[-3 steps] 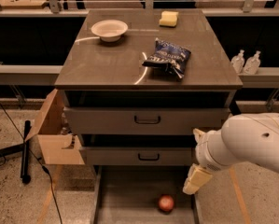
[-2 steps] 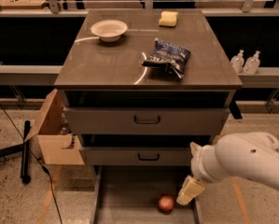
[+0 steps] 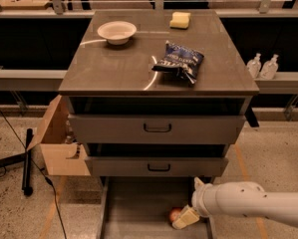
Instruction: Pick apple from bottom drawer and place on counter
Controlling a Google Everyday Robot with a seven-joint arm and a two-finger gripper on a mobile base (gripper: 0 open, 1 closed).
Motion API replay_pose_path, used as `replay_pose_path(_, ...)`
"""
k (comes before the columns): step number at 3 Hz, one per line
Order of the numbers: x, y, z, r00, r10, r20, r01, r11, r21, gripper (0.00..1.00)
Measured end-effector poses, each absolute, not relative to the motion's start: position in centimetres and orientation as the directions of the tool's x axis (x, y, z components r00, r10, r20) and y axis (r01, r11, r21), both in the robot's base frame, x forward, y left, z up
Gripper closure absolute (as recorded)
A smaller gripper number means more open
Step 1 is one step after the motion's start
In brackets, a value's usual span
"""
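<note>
The apple (image 3: 175, 214), small and red-orange, lies on the floor of the open bottom drawer (image 3: 133, 208), near its right side. My gripper (image 3: 186, 217) reaches in from the right on a white arm and sits low in the drawer, right against the apple's right side. The counter (image 3: 118, 66) is the glossy grey-brown top of the cabinet, above two shut grey drawers with black handles.
On the counter stand a white bowl (image 3: 117, 32), a yellow sponge (image 3: 180, 20) and a dark blue chip bag (image 3: 180, 61). An open cardboard box (image 3: 59, 141) sits left of the cabinet. Two small bottles (image 3: 262, 66) stand on a ledge at the right.
My arm has dropped lower and moved left, bringing the gripper down into the bottom drawer next to the apple. The apple has not moved.
</note>
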State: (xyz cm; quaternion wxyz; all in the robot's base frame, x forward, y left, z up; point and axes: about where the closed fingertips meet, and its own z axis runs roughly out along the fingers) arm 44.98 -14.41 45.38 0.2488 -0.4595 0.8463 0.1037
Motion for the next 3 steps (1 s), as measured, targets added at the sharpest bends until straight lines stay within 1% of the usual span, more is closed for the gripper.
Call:
replay_pose_path(1, 46.5, -13.7, 41.0, -0.472, -0.655, -0.590, -0.792, 0.609, -0.043, 0.00)
replay_pose_path(2, 46.2, -13.9, 35.4, -0.494, -0.618, -0.612, -0.779, 0.627, -0.004, 0.00)
replay_pose_path(3, 46.2, -13.9, 35.4, -0.494, -0.618, -0.612, -0.779, 0.627, -0.004, 0.00)
